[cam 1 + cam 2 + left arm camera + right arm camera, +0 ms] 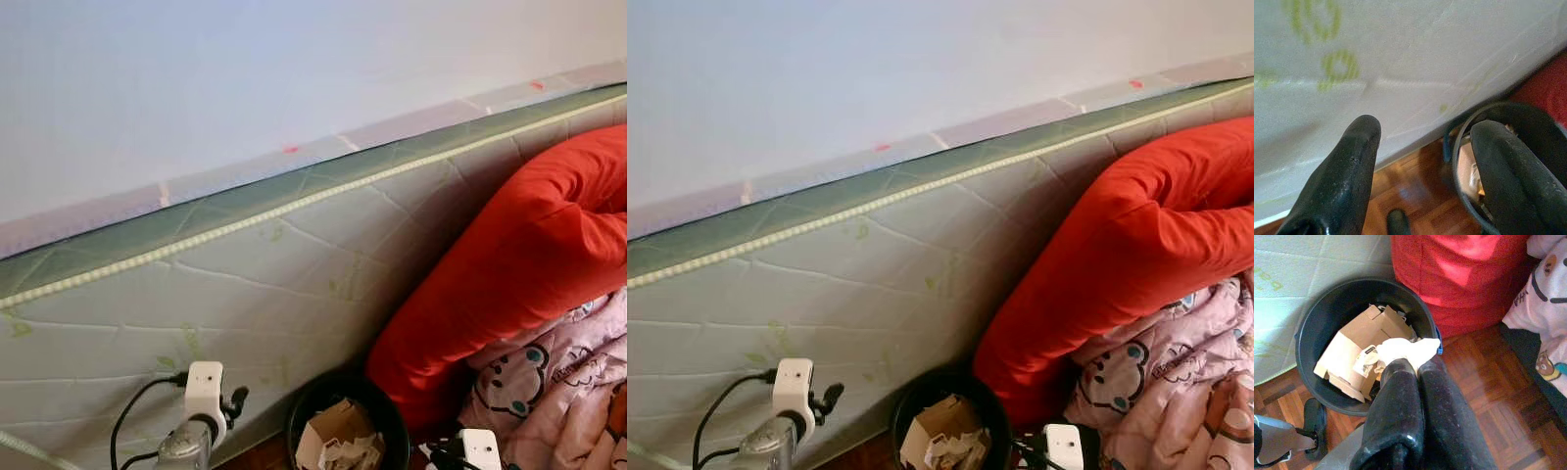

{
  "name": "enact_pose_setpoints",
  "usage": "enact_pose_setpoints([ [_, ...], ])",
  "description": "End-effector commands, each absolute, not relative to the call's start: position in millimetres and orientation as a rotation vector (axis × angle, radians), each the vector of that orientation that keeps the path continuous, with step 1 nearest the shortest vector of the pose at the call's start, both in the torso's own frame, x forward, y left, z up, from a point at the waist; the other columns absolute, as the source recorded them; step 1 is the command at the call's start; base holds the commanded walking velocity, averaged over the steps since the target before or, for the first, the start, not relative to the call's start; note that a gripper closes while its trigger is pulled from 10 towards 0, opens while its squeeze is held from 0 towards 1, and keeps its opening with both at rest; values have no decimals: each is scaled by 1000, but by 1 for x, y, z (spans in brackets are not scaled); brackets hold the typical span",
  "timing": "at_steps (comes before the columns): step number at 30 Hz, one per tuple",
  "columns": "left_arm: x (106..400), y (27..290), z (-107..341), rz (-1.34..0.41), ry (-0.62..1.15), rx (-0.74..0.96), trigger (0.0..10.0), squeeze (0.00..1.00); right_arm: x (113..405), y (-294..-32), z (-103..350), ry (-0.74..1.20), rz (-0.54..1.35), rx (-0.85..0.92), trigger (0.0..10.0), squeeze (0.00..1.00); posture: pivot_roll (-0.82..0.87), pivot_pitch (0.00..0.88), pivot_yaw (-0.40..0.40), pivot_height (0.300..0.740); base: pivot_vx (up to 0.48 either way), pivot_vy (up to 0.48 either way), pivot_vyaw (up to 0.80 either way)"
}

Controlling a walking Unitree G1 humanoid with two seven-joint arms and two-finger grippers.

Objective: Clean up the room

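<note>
Brown wooden parquet floor (1484,377) with room clutter

Bearing a round black plastic waste bin (1317,328) holding torn brown cardboard pieces (1352,352), standing just beside an upright white quilted mattress (255,284) with green trim; touching the bin's other side, a big red fabric cushion (1459,279), and against that, a pink cartoon-print blanket (558,392).
</note>
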State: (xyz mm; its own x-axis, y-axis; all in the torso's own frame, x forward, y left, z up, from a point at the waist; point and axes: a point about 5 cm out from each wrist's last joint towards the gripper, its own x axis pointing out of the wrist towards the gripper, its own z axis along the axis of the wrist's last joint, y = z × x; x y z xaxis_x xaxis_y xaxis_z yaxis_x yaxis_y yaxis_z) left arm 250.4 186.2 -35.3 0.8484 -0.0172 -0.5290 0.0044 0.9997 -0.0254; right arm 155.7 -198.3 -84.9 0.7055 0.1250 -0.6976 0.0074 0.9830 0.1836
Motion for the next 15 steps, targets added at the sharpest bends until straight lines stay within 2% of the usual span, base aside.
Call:
enact_pose_setpoints([
  [1,252,184,-33,-25,522,-28,10000,0,154,-200,-84,778,72,168,10000,0,35,66,-70,734,0,0,0],
  [7,246,202,-30,56,467,-52,10000,0,155,-200,-83,757,98,173,10000,0,42,78,-73,734,0,0,0],
  [11,242,206,-30,51,448,-42,10000,0,156,-199,-81,733,111,178,10000,0,46,79,-74,734,0,0,0],
  [13,229,209,-37,69,475,-46,10000,0,158,-198,-80,731,158,95,10000,0,33,78,-72,734,0,0,0],
  [15,221,212,-41,92,487,-49,10000,0,158,-198,-80,728,156,102,10000,0,29,77,-71,734,0,0,0],
])
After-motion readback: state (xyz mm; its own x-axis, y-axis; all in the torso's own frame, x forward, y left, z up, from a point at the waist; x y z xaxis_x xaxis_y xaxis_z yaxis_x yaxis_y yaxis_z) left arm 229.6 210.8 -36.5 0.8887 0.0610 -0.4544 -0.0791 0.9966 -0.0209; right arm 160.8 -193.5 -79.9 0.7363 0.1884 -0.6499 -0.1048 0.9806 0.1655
